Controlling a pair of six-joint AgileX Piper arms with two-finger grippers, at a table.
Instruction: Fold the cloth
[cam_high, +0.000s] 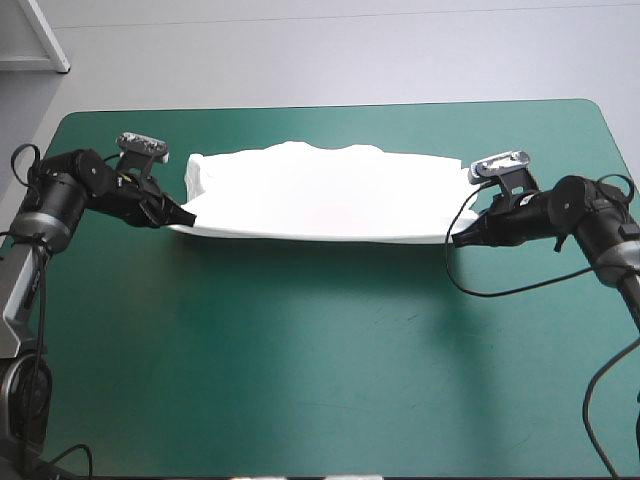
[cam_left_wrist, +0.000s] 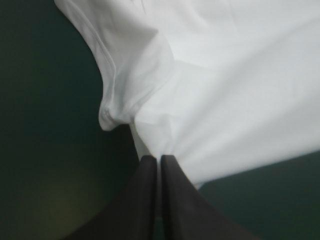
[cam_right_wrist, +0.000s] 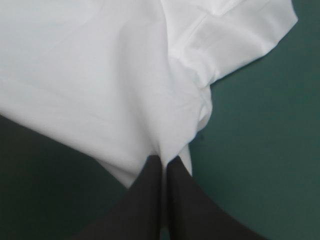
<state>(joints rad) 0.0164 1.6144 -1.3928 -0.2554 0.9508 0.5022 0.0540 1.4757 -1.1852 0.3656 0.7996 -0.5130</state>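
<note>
Two tools have the T-shirt (cam_high: 320, 190) between them. The left tool (cam_high: 190, 217) is pinched tight on the cloth at the shirt's left end, and the right tool (cam_high: 452, 238) is pinched on the right end. In each wrist view the black fingers (cam_left_wrist: 145, 195) meet with only a thin fold of white fabric between them.

The shirt lies across the far half of the bench (cam_high: 320, 360), stretched side to side. Its near edge sags in a shallow curve between the two grips and casts a shadow on the teal-green cover, so that edge is raised well up while the far part rests on the cover. A sleeve bunches just beside each grip.

The fabric looks light, thin and limp. It will likely drape and crease wherever it is not held taut, and a small pinch could slip if pulled hard. The corners at the ends of the near edge seem sound places to hold, with even tension between them so the fold line stays straight.

No other object shows on the cover, so the arms have open room toward both the far and near edges. The bunched sleeves look like the main nuisance, as they may tuck under unevenly.
</note>
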